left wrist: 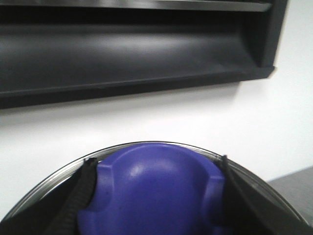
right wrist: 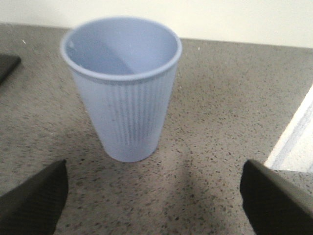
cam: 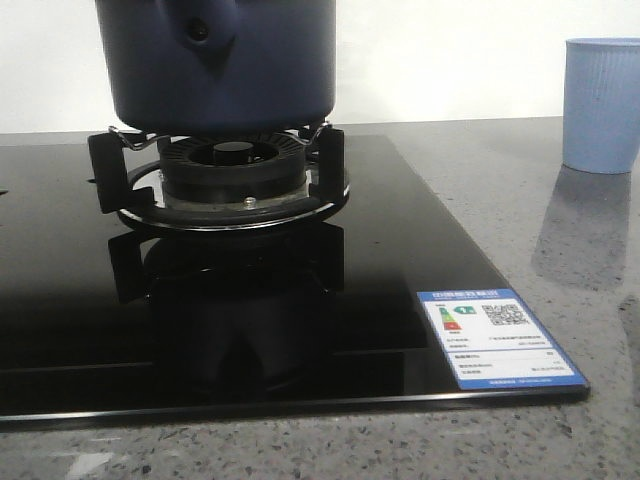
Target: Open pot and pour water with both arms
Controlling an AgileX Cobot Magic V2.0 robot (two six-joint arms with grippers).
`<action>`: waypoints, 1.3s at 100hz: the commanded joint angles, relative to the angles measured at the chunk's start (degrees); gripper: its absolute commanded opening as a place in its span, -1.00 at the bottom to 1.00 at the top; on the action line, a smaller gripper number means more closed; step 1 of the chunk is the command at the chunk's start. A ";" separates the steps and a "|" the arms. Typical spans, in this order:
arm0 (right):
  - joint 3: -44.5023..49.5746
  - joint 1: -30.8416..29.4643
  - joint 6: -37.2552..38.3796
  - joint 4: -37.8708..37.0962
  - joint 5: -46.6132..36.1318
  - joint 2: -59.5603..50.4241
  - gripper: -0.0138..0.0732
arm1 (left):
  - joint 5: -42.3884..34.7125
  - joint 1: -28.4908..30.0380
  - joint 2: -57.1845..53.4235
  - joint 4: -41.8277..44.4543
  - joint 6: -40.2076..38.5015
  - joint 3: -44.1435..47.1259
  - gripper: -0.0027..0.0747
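Observation:
The dark navy pot point(cam: 220, 60) stands on the burner's black supports point(cam: 232, 165); its top is cut off by the front view's edge, and its handle lug point(cam: 200, 30) faces the camera. Neither gripper shows in that view. In the left wrist view, my left gripper point(left wrist: 154, 169) is shut on the lid's blue knob point(left wrist: 156, 196), with the glass lid's metal rim point(left wrist: 54, 178) curving around it. My right gripper point(right wrist: 155, 196) is open just above the counter, and the light-blue ribbed cup point(right wrist: 122, 88) stands upright a short way beyond its fingers point(right wrist: 34, 200).
The black glass hob point(cam: 380, 250) carries an energy label point(cam: 495, 335) at its front right corner. The cup point(cam: 602, 105) stands on the speckled grey counter point(cam: 560, 250) at the far right. A dark range hood point(left wrist: 127, 44) hangs on the white wall.

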 commanded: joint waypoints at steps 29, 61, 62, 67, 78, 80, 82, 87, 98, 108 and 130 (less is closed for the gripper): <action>3.49 -0.17 1.95 0.76 -2.97 -12.28 0.80 | -11.46 -9.47 10.51 -0.77 -0.04 -2.12 -0.06; 3.53 1.17 1.94 0.76 -3.09 -12.55 0.80 | -17.15 -12.37 18.33 -0.64 -0.04 -2.12 -0.06; 3.53 1.17 1.94 0.76 -3.09 -12.55 0.80 | -17.32 -12.37 18.46 -0.64 -0.04 -2.12 -0.06; 3.53 1.17 1.94 0.76 -3.09 -12.55 0.80 | -17.72 -12.37 19.07 -0.64 -0.04 -2.12 -0.06; 3.53 1.17 1.94 0.76 -3.09 -12.55 0.80 | -18.08 -12.37 20.01 -0.64 -0.04 -2.12 -0.06; 3.53 1.17 1.94 0.76 -3.09 -12.55 0.80 | -18.21 -12.37 20.13 -0.64 -0.04 -2.12 -0.06; 3.53 1.17 1.94 0.76 -3.09 -12.55 0.80 | -18.21 -12.37 20.30 -0.64 -0.04 -2.12 -0.06; 3.53 1.17 1.94 0.76 -3.09 -12.55 0.80 | -18.09 -12.37 20.51 -0.64 -0.04 -2.12 -0.06; 3.53 1.17 1.94 0.76 -3.19 -12.55 0.80 | -17.97 -12.37 20.51 -0.64 -0.04 -2.12 -0.06; 3.53 1.17 1.94 0.76 -3.19 -12.55 0.80 | -17.31 -12.37 20.51 -0.64 -0.04 -2.12 -0.06; 3.53 1.17 1.94 0.76 -3.19 -12.55 0.80 | -15.98 -12.37 20.63 -0.64 -0.04 -2.12 -0.06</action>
